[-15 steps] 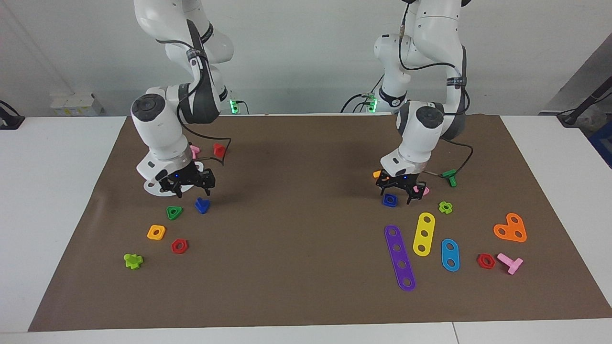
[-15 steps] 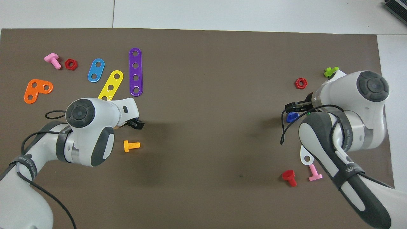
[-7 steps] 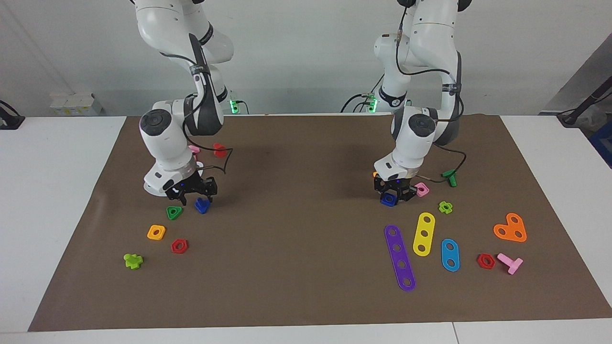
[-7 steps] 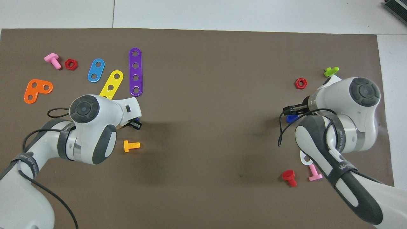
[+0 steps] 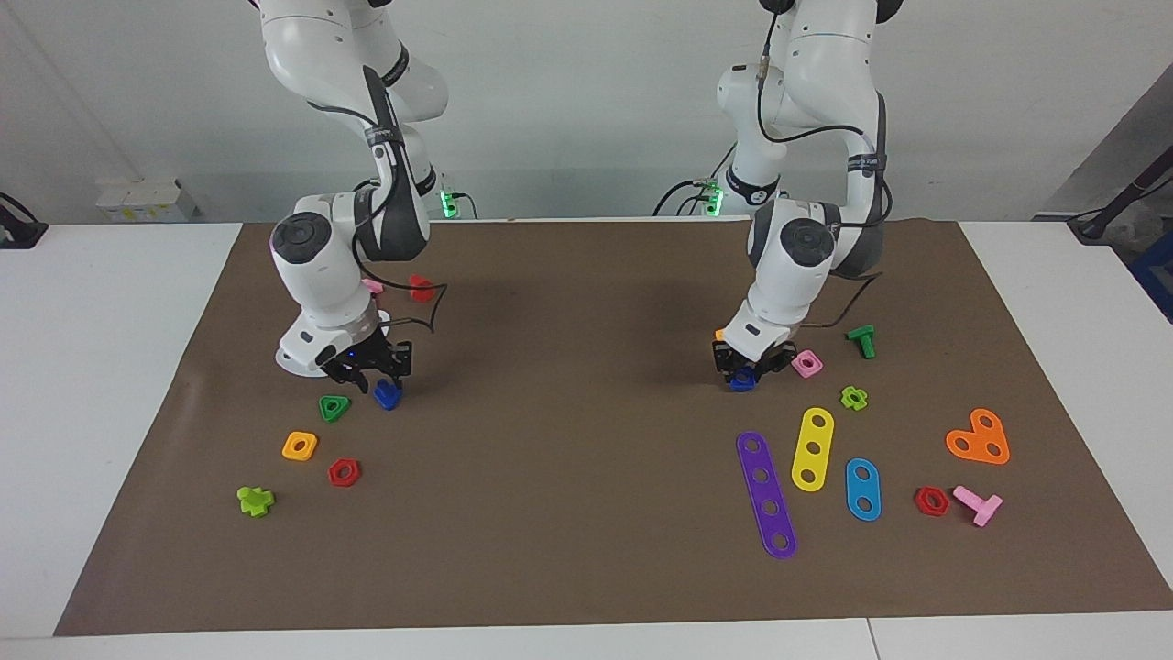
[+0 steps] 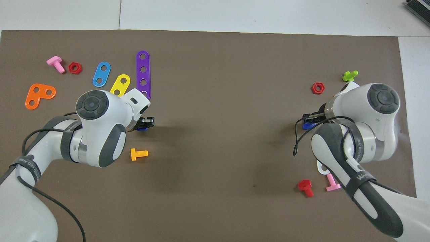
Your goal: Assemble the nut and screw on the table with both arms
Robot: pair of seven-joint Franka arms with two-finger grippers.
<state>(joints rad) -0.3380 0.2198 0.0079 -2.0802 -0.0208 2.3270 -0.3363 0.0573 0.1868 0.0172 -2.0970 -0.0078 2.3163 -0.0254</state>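
Observation:
The blue nut point(image 5: 742, 379) lies on the brown mat point(image 5: 568, 440) toward the left arm's end of the table. My left gripper point(image 5: 747, 368) is down on it, fingers closed in on its sides; in the overhead view the nut point(image 6: 141, 128) peeks out under the gripper point(image 6: 147, 121). The blue screw point(image 5: 388, 394) lies on the mat toward the right arm's end. My right gripper point(image 5: 376, 374) is low, just above and touching or nearly touching it. In the overhead view the screw point(image 6: 307, 125) shows beside that gripper point(image 6: 309, 116).
A green triangular nut point(image 5: 334, 407), an orange-yellow nut point(image 5: 300, 445) and a red hex nut point(image 5: 344, 472) lie close to the screw. A pink square nut point(image 5: 806, 364), an orange bolt point(image 6: 138, 154), and yellow point(image 5: 812, 448) and purple strips point(image 5: 766, 495) lie near the blue nut.
Both grippers have come down onto their parts. The left gripper's fingers have narrowed around the blue nut. The right gripper has shifted slightly toward the blue screw.

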